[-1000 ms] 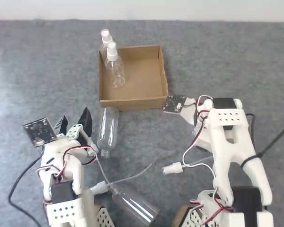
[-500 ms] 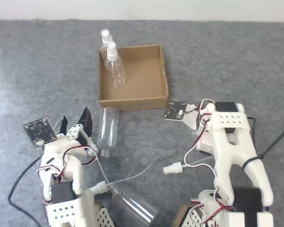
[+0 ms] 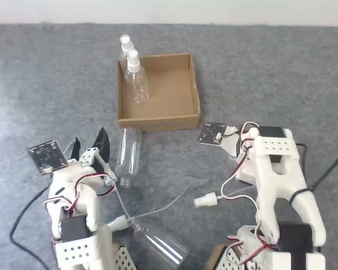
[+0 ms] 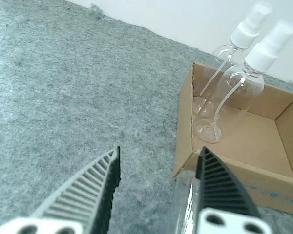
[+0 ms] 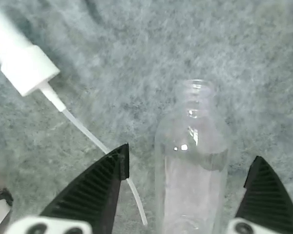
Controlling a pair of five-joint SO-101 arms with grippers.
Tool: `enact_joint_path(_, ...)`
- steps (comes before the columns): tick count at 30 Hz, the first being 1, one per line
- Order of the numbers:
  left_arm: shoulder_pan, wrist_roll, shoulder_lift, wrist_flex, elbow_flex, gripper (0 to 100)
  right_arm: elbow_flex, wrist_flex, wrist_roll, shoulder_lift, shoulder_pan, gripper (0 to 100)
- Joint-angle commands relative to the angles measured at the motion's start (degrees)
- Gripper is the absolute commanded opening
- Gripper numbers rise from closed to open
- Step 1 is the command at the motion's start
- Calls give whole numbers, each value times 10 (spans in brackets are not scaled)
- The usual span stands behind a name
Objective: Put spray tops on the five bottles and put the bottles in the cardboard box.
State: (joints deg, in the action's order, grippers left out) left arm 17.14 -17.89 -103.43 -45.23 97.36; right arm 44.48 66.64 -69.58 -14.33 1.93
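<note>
At the near left corner of the grey surface (image 3: 34, 84), the left gripper (image 3: 90, 138) hovers with its fingers apart and nothing between them. Just to its right an uncapped bottle (image 3: 128, 154) lies on its side, neck toward the near edge and base close to the front wall of the cardboard box (image 3: 158, 121).

At the near edge, beside the left arm's base, a second open bottle (image 3: 160, 243) lies tilted. A spray top (image 3: 119, 223) lies at its neck, with its tube running out over the surface.

The box sits toward the far edge, about midway across. A capped bottle (image 3: 137, 81) stands inside it along the left wall. A second capped bottle (image 3: 124, 45) stands at the box's far left corner.

Right of the middle lies a loose spray top (image 3: 205, 199) with its tube.

The right gripper (image 5: 191, 153) is low over the surface. Its fingers are spread wide around a third open bottle (image 5: 193, 170), with a gap on each side.
</note>
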Motion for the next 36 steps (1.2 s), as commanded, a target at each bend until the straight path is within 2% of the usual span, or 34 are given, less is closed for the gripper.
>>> enact_joint_path(1, 2, 5, 8, -4, -7, 243, 25, -54, -8, -23, -5, 335)
enact_joint_path(8, 2, 5, 8, -4, -7, 243, 36, -72, -7, -25, -5, 326)
enact_joint_path(14, 2, 5, 8, -4, -7, 243, 36, -76, -4, -25, -6, 169)
enact_joint_path(21, 2, 5, 8, -4, -7, 243, 25, -75, -1, -31, -6, 110)
enact_joint_path(27, 2, 5, 8, -4, -7, 243, -26, -74, 89, -31, -5, 2)
enact_joint_path(36, 2, 5, 8, -4, -7, 243, -42, -82, 217, -31, -4, 7)
